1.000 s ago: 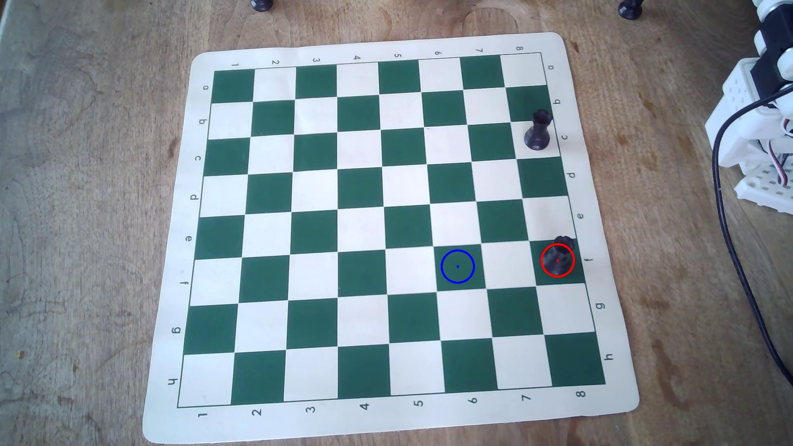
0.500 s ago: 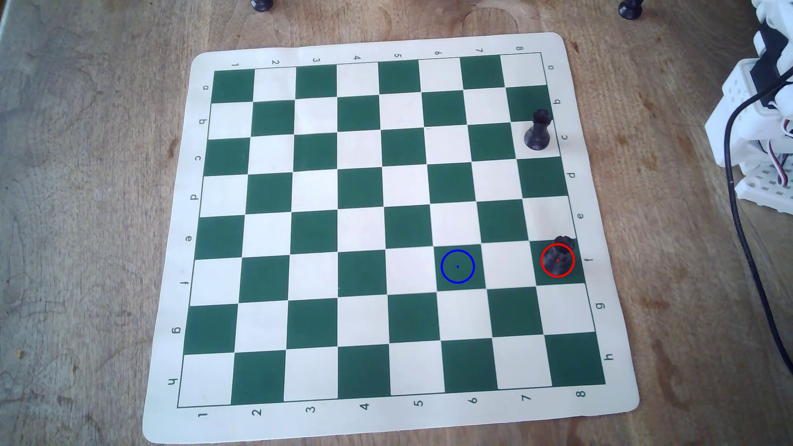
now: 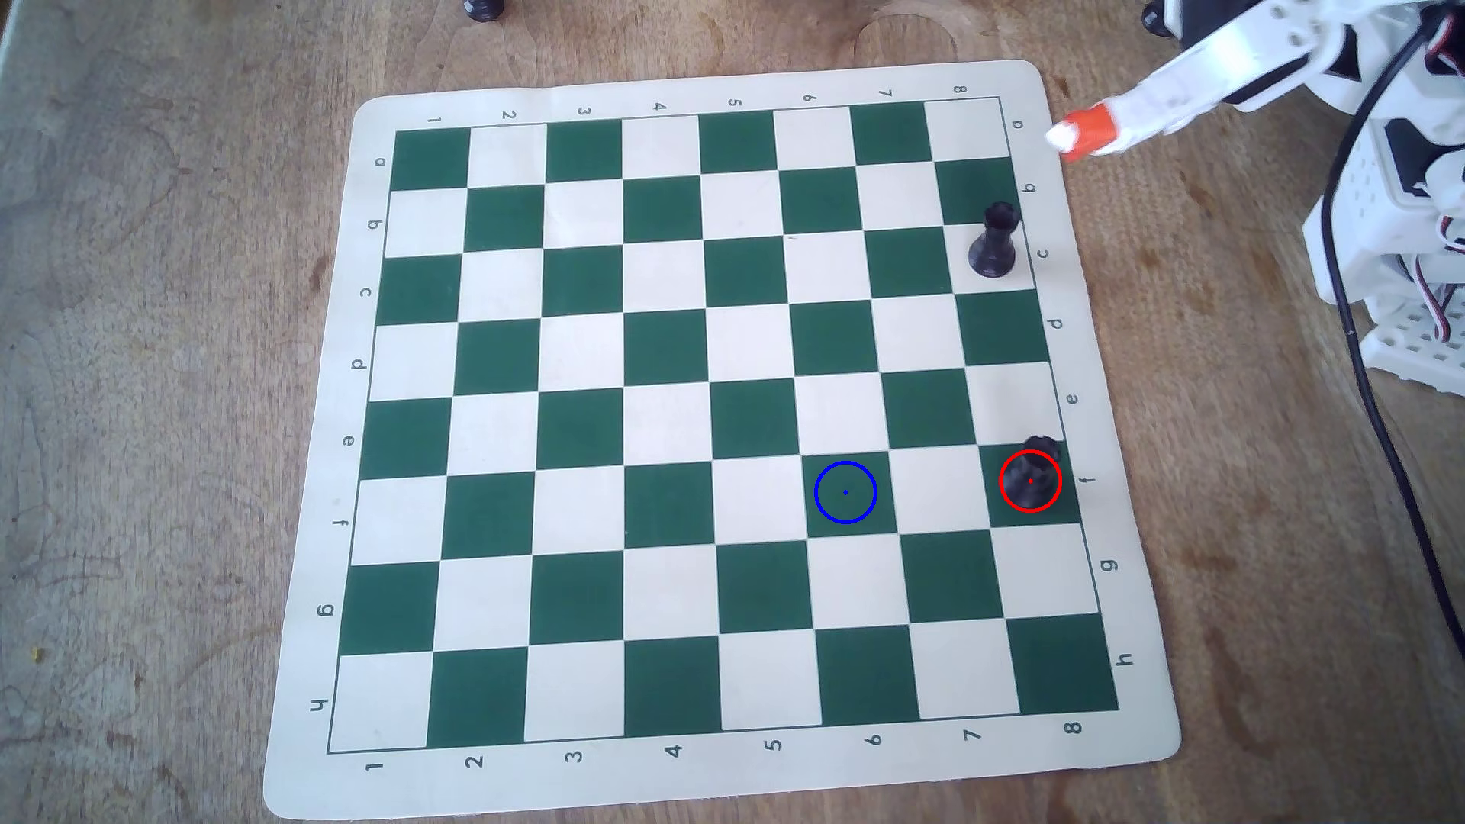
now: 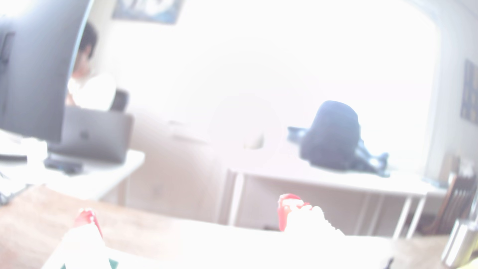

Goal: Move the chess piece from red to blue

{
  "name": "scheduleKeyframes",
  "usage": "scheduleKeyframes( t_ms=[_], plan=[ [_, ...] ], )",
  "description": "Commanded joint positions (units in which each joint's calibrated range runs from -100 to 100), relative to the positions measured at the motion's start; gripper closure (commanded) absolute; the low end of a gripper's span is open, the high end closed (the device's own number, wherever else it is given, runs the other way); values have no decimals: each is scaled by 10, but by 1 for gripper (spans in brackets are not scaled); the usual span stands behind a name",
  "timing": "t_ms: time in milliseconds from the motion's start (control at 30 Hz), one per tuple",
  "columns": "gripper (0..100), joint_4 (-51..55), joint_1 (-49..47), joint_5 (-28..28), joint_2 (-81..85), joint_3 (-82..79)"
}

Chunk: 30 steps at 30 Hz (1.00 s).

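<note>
The chess piece [image 3: 1033, 467], a small black rook, stands on the green square at row f, column 8, inside the red circle [image 3: 1000, 481]. The blue circle [image 3: 816, 492] lies empty on the green square two columns to the left in the overhead view. My gripper [image 3: 1070, 141], white with red-orange tips, hovers off the board's upper right corner, far from the rook. The wrist view is overexposed. It shows the gripper [image 4: 187, 210] with its two red fingertips [image 4: 85, 217] wide apart and nothing between them; the rook is out of that view.
An identical black rook [image 3: 992, 242] stands at row c, column 8. The chess mat [image 3: 713, 776] lies on a wooden table. The arm's white base [image 3: 1395, 238] and a black cable [image 3: 1363, 372] are at the right. A dark piece [image 3: 483, 8] sits at the top edge.
</note>
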State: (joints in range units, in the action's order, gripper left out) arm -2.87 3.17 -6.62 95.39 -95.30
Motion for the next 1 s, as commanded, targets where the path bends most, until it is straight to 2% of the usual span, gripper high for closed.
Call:
scheduleKeyframes(
  t_ms=[0, 100, 267, 367, 433, 500, 567, 700, 867, 967],
  plan=[
    [61, 249, 10, 23, -4, 197],
    [61, 338, 15, 30, -19, 262],
    [62, 527, 22, 72, -117, 469],
    [64, 642, 20, 78, -199, 599],
    [65, 727, 7, 84, -239, 629],
    [65, 769, -8, 93, -257, 615],
    [66, 825, -41, 126, -300, 617],
    [67, 850, -88, 151, -319, 587],
    [72, 863, -171, 212, -293, 493],
    [72, 852, -197, 220, -260, 430]
  ],
)
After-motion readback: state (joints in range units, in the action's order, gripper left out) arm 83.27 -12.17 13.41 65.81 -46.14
